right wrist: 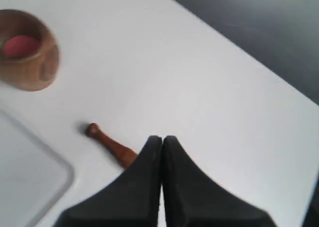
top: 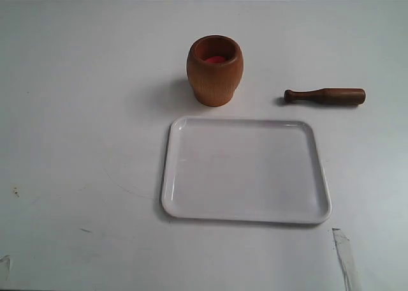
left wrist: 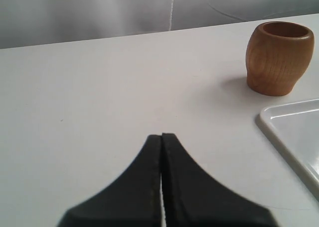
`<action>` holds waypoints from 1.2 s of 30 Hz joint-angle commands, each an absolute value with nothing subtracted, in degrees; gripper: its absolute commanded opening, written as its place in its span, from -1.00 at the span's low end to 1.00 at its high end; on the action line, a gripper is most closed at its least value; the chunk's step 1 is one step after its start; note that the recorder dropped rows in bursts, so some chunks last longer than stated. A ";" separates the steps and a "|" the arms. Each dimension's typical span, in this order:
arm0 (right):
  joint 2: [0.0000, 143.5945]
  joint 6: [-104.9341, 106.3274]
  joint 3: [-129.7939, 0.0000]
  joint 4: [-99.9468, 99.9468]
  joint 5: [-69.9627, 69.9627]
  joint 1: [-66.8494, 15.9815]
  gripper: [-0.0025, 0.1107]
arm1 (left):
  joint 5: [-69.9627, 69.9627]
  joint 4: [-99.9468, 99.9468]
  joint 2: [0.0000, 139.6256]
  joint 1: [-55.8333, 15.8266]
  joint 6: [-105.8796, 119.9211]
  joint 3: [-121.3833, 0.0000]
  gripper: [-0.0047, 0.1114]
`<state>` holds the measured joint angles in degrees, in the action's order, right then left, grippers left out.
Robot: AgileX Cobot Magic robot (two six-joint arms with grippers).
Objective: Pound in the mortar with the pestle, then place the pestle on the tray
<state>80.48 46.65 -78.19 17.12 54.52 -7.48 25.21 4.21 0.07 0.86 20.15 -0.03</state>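
closest to us in the exterior view, the white tray [top: 245, 170] sits flat on the table [top: 76, 112] with nothing on it. just beyond its left half stands the mortar [top: 215, 74], upright, mouth open, reddish inside. now swing right and there's the pestle [top: 326, 96], lying on its side, well clear of the mortar and just past the tray's far right corner. its long axis runs left to right across the table, with the small knob end pointing toward the mortar and the thick body pointing away.

neither arm shows in the exterior view, so over to the wrists. the left gripper [left wrist: 162, 136] has its fingers pressed together and holds nothing. it sees the mortar and a corner of the tray off to one side, but no pestle at all. the right gripper [right wrist: 162, 137] is also pressed together and empty, and the pestle [right wrist: 110, 145] lies ahead of it and well below, knob and neck poking out toward the mortar while the thick end is hidden behind the fingers.

so this looks like the right arm's pick: it's clearly the nearer one. it would need to spread its fingers and close across the thick body, square to that long axis.
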 commanded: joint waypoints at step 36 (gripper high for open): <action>123.82 63.87 -86.11 5.08 49.77 -20.09 -0.01 | 25.03 3.79 0.00 0.42 19.68 0.00 -0.92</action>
<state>123.67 62.89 -85.71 4.49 50.14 -20.01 25.21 4.21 0.07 0.86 20.15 -0.03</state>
